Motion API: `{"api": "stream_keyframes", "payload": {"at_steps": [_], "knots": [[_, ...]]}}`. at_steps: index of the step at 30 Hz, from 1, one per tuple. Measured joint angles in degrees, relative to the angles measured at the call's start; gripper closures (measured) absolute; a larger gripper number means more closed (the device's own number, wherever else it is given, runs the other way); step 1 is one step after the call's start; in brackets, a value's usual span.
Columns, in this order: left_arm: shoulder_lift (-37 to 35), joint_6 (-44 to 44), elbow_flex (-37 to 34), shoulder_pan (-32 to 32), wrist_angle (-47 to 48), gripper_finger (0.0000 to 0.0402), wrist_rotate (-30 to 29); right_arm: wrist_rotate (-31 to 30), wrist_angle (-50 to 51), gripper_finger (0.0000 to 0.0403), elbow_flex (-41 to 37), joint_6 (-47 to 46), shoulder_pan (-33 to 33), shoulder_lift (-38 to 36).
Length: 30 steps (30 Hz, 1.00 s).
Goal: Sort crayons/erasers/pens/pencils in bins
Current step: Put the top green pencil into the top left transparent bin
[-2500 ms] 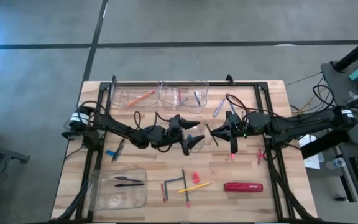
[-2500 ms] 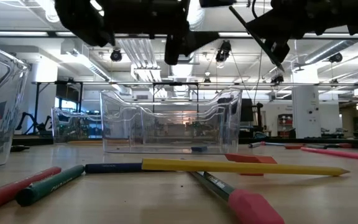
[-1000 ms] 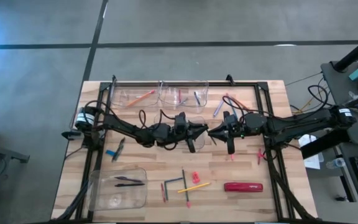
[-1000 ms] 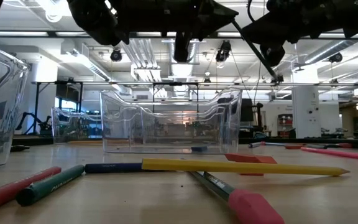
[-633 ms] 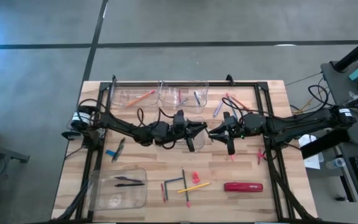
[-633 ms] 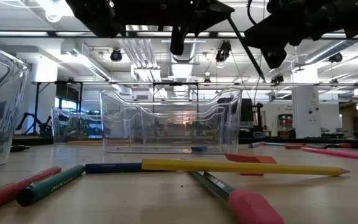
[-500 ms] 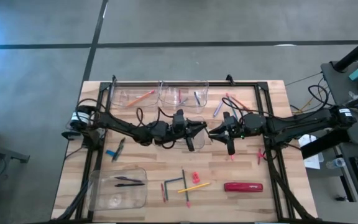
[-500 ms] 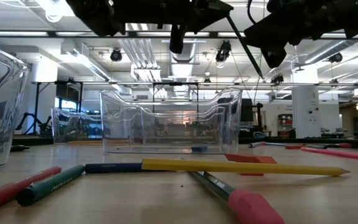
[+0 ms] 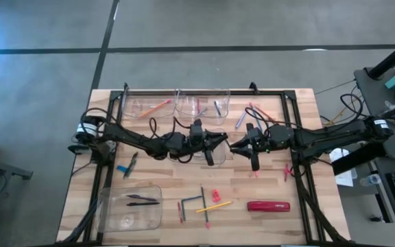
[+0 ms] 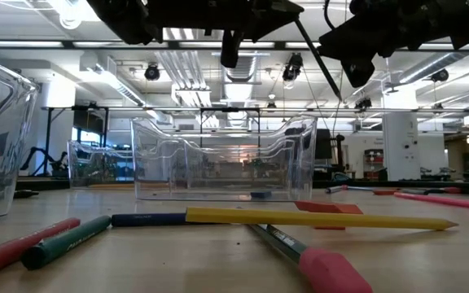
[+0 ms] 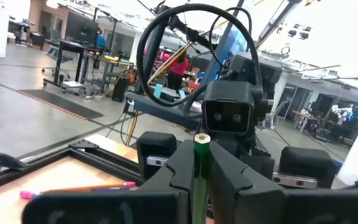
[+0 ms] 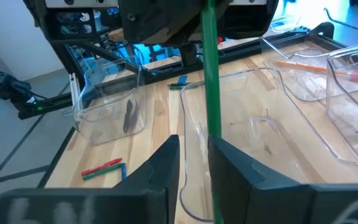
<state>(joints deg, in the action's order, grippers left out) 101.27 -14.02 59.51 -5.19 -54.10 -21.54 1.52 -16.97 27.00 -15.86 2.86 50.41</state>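
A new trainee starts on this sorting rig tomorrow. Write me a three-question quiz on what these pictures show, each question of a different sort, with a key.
1. True or false: the left pincer is shut on a green pencil.
2. In the high view, one bin stands apart at the lower left. What lies in it? A) dark sticks B) an orange pencil C) a pink eraser
3. Fill in: the high view shows ____ clear bins on the table.

Key: 1 true; 2 A; 3 four.
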Motion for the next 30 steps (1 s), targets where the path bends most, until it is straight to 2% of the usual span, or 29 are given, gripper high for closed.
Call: {"api": "stream_keyframes", "payload": {"at_steps": [17,20,23,30], "knots": [[0.0,-0.2,0.0,0.0,0.7,0.0393,0.2,-0.2,0.4,0.0327,0.0,-0.6,0.0,0.0],[0.0,-0.2,0.0,0.0,0.7,0.0389,0.2,-0.2,0.4,0.0343,0.0,-0.1,0.0,0.0],[0.0,-0.2,0.0,0.0,0.7,0.0389,0.2,-0.2,0.3,0.0383,0.0,0.2,0.0,0.0],[0.0,-0.2,0.0,0.0,1.2,0.0387,0.2,0.0,0.1,0.0394,0.0,0.4,0.0,0.0]]}}
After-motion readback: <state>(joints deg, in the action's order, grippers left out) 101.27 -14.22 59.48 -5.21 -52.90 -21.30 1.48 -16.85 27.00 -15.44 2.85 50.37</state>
